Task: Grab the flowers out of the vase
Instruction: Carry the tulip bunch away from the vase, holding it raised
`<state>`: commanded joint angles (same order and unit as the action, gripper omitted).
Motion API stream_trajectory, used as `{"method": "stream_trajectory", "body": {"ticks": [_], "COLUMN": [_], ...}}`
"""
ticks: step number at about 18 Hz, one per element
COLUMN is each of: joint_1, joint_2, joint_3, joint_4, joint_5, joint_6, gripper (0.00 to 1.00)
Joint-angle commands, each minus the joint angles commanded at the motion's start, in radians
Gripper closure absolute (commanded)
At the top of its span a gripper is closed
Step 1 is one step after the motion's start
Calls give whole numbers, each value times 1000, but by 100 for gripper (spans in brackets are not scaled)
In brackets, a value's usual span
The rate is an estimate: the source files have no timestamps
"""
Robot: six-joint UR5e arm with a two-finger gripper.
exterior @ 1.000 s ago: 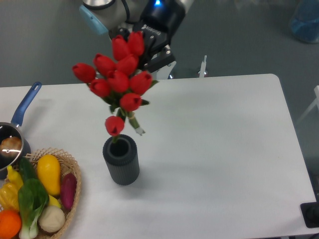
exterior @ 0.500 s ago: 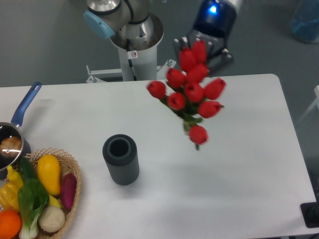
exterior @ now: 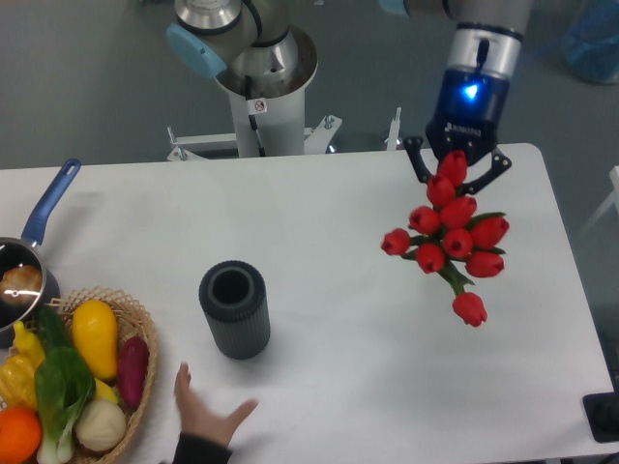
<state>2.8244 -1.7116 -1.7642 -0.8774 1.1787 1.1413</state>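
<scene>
Tulip bunch point(exterior: 448, 235) is clear of the ribbed grey vase point(exterior: 234, 309): a second ago its lowest bud was just above the vase mouth, half a second ago it was up-right of the vase, now it hangs well to the vase's right over the table point(exterior: 329, 232). Gripper point(exterior: 459, 166) is pinching the bunch at its top end, fingers clamped round the upper buds; stems trail down toward the camera. Vase stands upright, mouth empty. Pick looks done; only a hold or a set-down is left. New: a human hand point(exterior: 205, 418) has appeared just in front of the vase, beside the vegetable basket point(exterior: 145, 333). Watch that if the arm swings back.
</scene>
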Motion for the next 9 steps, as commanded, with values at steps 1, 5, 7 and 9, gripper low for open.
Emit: {"method": "stream_trajectory", "body": {"ticks": [1,5,7,9], "joint_1": [-26,-66,-68,-77], "joint_2": [-20,-63,-77,-94], "joint_3": [11,41,75,98], "joint_4": [-2,-44,-93,-133], "joint_5": [81,225,243,327], "joint_6": [8,72,100,138], "gripper": [100,100,100,100]}}
